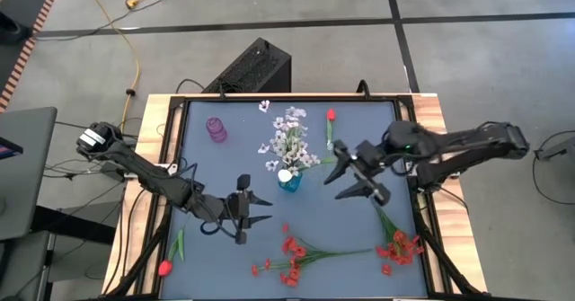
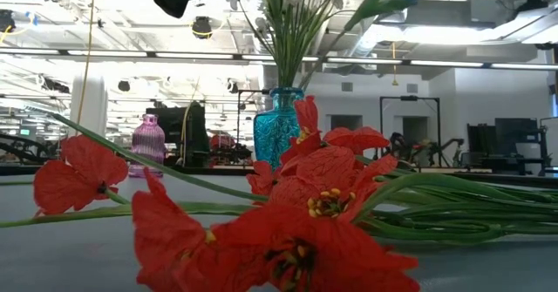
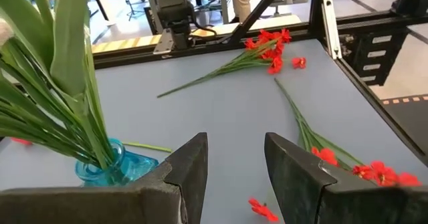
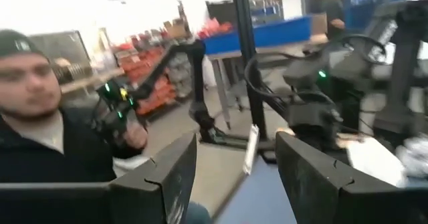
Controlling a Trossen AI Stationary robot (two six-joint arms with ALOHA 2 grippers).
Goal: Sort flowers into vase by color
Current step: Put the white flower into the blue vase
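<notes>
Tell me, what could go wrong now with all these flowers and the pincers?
1. The right pincer hangs open high to the right of the blue vase, already full of white flowers. A careless swing might tip it.
2. The red sprays lie apart near the front edge, but the open left pincer may still lift several stems at once.
3. The pink vase looks narrow, so red stems might miss it.

1. No readable text, label, brand, number or sign on the worktop [image 1: 359,238] in any view.
2. The blue vase [image 1: 289,181] and the purple vase [image 1: 216,129] carry no readable lettering.
3. The room beyond the worktop shows boxes and shelving, too blurred to read anything.
</notes>
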